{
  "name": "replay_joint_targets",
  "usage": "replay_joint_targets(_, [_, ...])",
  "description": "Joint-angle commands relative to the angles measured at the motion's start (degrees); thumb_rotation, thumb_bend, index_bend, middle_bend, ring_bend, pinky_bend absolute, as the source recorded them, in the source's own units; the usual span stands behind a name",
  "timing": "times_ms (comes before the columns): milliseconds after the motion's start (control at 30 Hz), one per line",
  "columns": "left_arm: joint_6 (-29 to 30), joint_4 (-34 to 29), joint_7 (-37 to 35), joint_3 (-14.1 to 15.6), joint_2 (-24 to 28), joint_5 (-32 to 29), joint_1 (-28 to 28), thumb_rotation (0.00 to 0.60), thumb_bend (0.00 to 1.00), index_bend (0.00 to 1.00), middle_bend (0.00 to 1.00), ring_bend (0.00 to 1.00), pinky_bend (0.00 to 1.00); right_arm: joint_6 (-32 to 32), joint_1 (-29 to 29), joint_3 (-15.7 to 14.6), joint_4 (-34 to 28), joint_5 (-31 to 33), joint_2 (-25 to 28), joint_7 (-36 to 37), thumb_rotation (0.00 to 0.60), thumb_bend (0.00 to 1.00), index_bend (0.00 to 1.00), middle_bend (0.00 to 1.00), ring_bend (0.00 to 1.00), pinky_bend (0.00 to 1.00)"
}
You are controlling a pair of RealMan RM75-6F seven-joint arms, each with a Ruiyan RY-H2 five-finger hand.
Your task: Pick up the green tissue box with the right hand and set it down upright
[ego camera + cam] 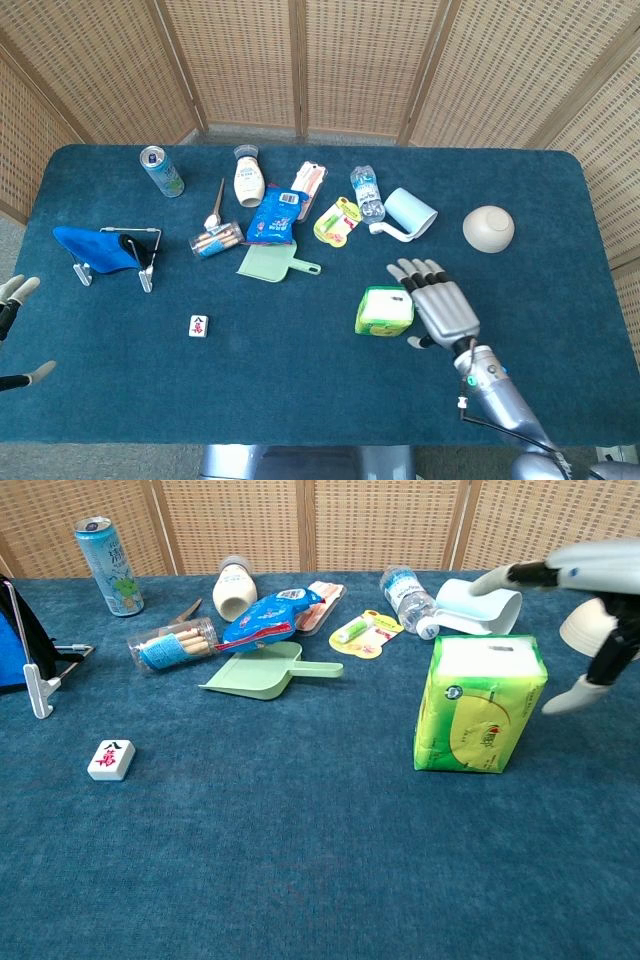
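Note:
The green tissue box [385,311] [480,704] stands on the blue table, its white top with a slot facing up. My right hand [438,303] [580,600] hovers just right of the box with fingers spread and holds nothing; its fingers [505,576] reach over the box's upper right edge, the thumb lower at the right. Contact with the box is not clear. My left hand [12,320] shows only as fingertips at the far left edge, spread and holding nothing.
Behind the box lie a blue roller cup [410,214], a water bottle [367,193], a yellow-green packet [337,220] and a green dustpan [270,263]. A white bowl [488,228] sits to the right. A mahjong tile [199,325] and a blue-cloth stand [105,250] are on the left.

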Motion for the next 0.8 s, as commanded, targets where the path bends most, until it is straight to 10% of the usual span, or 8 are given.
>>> replay_joint_targets(33, [0.00,0.10,-0.18,-0.02,0.05,-0.02,-0.01,0.600,0.08,0.00,0.00,0.00,0.00,0.44,3.68,-0.12,-0.81,4.64,-2.78,-3.96,0.600,0.06,0.00,0.00,0.00,0.00])
replay_joint_targets(333, [-0.04,0.49,-1.59,0.01,0.36,0.35,-0.06,0.600,0.08,0.00,0.00,0.00,0.00,3.95,9.05,0.16,1.16,9.45,-8.64,-7.72,0.600,0.12,0.02,0.13,0.00,0.00])
replay_joint_targets(800, [0.21,1.15,-3.11,0.00,0.65,0.50,0.08,0.600,0.08,0.00,0.00,0.00,0.00,8.37,9.27,-3.12,8.15,1.17,-13.89,-3.98,0.600,0.31,0.39,0.42,0.23,0.15])
